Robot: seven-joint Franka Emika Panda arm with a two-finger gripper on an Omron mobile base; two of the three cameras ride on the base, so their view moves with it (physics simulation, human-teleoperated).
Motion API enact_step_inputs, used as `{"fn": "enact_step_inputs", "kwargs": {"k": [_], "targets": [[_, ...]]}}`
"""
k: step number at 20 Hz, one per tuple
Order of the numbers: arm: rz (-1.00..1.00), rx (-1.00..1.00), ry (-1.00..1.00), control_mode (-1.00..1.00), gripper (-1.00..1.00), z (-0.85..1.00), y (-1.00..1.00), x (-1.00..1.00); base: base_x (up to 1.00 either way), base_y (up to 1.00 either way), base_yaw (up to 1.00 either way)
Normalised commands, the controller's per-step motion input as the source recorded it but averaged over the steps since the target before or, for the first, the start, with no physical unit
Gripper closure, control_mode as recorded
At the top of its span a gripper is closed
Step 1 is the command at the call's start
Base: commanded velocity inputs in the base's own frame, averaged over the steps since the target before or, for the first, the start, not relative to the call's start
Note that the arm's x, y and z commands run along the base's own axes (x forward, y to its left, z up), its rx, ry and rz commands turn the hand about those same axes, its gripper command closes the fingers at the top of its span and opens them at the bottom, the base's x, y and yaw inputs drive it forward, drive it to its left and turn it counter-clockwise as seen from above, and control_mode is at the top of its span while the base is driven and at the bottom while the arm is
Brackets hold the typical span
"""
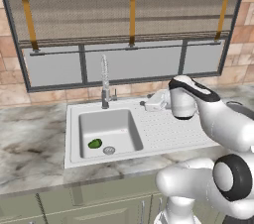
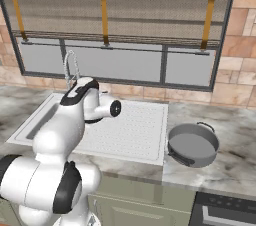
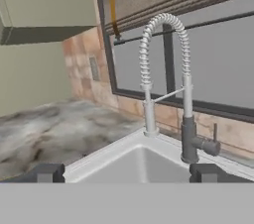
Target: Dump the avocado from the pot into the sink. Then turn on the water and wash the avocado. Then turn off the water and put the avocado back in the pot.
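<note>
The avocado (image 1: 95, 143), a small glossy dark green lump, lies on the floor of the sink (image 1: 74, 119) at the front left, beside the round drain (image 1: 109, 150). The grey pot (image 2: 192, 144) stands upright on the counter to the right of the drainboard. My gripper (image 1: 149, 102) hovers over the back edge of the sink, right of the faucet (image 1: 105, 86) and pointing toward it. In the hand view my gripper (image 3: 128, 173) is open with nothing between its fingertips (image 3: 47, 172). The coiled faucet (image 3: 166, 69) and its side lever (image 3: 211, 144) stand just ahead.
A ridged, dotted drainboard (image 2: 132, 125) lies between the basin and the pot. A window with a lowered blind (image 1: 131, 5) runs behind the faucet. Marble counter (image 1: 30, 143) stretches to the left of the sink, and a stove edge (image 2: 225, 210) is at the far right.
</note>
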Motion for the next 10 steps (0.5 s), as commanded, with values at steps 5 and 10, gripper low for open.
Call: {"fn": "enact_step_inputs", "kwargs": {"k": [5,10], "targets": [[0.0,0.0,-0.16,-1.0,-1.0,0.0,0.14,0.46,0.0,0.0,0.0],[0.0,0.0,-0.12,-1.0,-1.0,0.0,0.02,0.41,0.0,0.0,0.0]]}}
